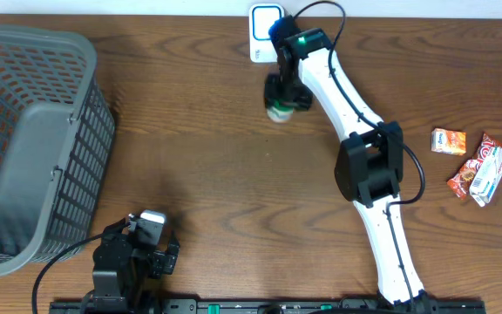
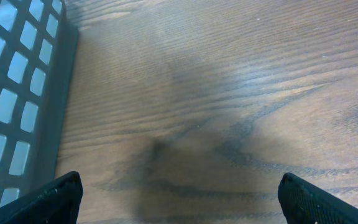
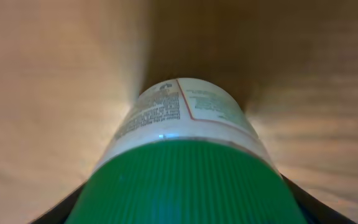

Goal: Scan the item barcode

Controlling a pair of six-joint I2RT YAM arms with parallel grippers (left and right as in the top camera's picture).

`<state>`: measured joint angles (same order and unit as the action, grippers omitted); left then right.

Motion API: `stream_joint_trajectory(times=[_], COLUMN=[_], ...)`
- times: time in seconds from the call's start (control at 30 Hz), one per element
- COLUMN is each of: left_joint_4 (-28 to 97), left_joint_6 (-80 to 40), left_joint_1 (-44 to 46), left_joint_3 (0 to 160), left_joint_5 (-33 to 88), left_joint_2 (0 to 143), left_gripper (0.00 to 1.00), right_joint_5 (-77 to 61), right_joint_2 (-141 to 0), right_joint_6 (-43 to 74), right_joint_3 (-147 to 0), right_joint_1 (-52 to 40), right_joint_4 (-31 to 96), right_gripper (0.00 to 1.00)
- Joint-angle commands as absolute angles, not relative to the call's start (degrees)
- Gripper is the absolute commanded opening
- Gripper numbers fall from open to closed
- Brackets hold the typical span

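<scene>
Two arms, only one's busy. The right gripper [image 1: 284, 90] is clamped round the green cap of a bottle [image 1: 278, 112], top centre of the overhead view, just below the scanner [image 1: 264, 30]. I'm guessing that's so the label can face it. The left gripper [image 2: 179, 196] sits wide open and empty, bottom left by the basket [image 1: 33, 139].

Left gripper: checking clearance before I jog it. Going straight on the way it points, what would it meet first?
The left gripper would probably meet the bare table first; the basket stands left of that line. Depth is unclear.
</scene>
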<state>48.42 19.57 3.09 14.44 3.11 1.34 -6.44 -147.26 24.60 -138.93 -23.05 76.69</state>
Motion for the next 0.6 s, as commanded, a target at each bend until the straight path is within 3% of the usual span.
stream_joint_trajectory(times=[0.0,0.17,0.23,0.5,0.53,0.57], left_joint_4=[50.96,50.96,50.96,50.96,50.96,50.96], left_joint_6=[19.66,19.66,19.66,19.66,19.66,19.66], left_joint_1=[2.85,2.85,2.85,2.85,2.85,2.85], left_joint_3=[13.45,13.45,13.45,13.45,13.45,13.45], left_joint_5=[3.46,3.46,3.46,3.46,3.46,3.46], left_joint_2=[1.06,1.06,1.06,1.06,1.06,1.06], left_gripper=[0.98,0.98,0.99,0.98,0.98,0.98], right_joint_5=[-3.01,7.53,10.07,10.24,10.24,10.37], right_joint_2=[-143.57,-143.59,-143.59,-143.26,-143.15,-142.91], right_joint_6=[-2.39,-9.96,-9.93,-8.58,-8.12,-7.14], right_joint_3=[-138.61,-137.58,-137.58,-137.67,-137.69,-137.69], right_joint_1=[-23.03,-23.24,-23.75,-27.66,-28.29,-29.1], right_joint_4=[82.83,87.2,88.66,91.7,91.66,91.64], right_gripper=[0.43,0.57,0.73,0.79,0.84,0.99])
